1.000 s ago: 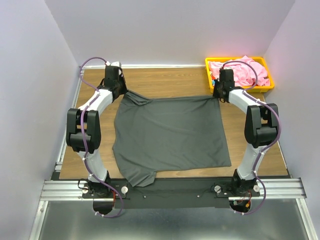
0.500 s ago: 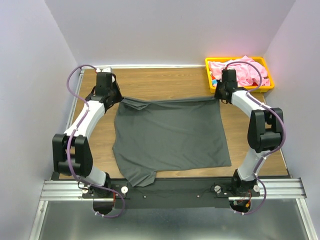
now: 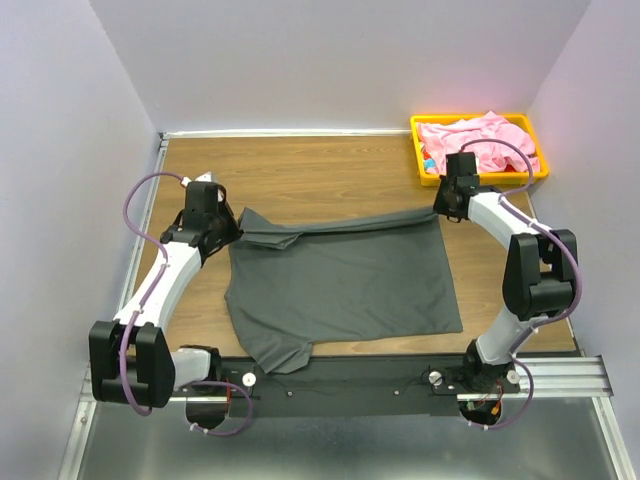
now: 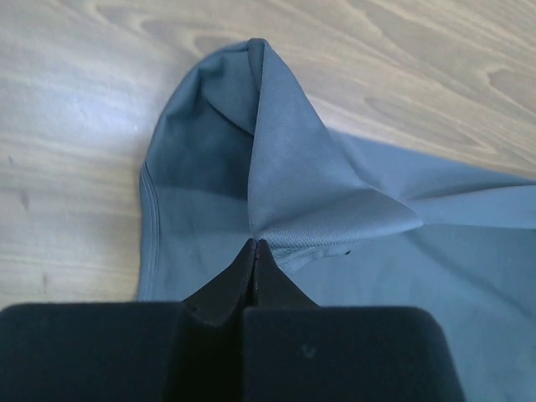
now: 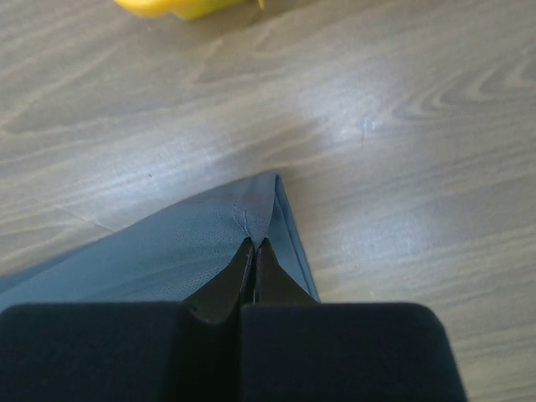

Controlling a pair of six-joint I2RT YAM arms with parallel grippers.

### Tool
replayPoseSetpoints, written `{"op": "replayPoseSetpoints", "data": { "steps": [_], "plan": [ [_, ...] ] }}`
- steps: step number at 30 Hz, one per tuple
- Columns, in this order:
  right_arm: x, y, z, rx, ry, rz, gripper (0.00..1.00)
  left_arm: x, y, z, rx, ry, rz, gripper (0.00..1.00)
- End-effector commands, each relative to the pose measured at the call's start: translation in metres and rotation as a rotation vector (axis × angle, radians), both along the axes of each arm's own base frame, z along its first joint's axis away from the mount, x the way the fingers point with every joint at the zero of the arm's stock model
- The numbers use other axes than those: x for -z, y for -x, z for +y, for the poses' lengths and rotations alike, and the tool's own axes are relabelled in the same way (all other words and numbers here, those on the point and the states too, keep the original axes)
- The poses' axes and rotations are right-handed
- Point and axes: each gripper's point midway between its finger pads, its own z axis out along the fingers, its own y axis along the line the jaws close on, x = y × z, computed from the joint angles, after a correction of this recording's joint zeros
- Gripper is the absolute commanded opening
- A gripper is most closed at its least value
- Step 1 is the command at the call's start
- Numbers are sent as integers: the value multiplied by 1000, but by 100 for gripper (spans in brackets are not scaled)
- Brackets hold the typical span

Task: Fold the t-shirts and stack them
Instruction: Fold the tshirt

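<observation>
While your left gripper (image 4: 254, 244) is clamped shut on the upper-left corner of the dark grey t-shirt (image 3: 340, 285), your right gripper (image 5: 254, 244) pinches its upper-right corner. The shirt lies spread across the middle of the wooden table (image 3: 330, 165). The pink t-shirt (image 3: 480, 140) sits bunched in the yellow tray (image 3: 416, 150) at upper right.

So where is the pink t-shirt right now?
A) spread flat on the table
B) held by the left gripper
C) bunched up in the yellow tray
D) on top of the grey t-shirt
C: the pink t-shirt lies crumpled inside the yellow tray at the far right corner, while the left gripper and right gripper both pinch the grey t-shirt.
</observation>
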Motion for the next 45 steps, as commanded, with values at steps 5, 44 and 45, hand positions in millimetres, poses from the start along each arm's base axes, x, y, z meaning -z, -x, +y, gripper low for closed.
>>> {"op": "replayPoseSetpoints", "data": {
  "steps": [5,44,45],
  "plan": [
    [4,23,-10,63,2,43,1,-3,27,-7,-15,73,13,0],
    [11,59,-8,123,-39,148,46,18,83,-56,60,318,125,0],
    [7,59,-4,108,-64,141,47,16,83,-58,60,324,125,0]
  ]
}}
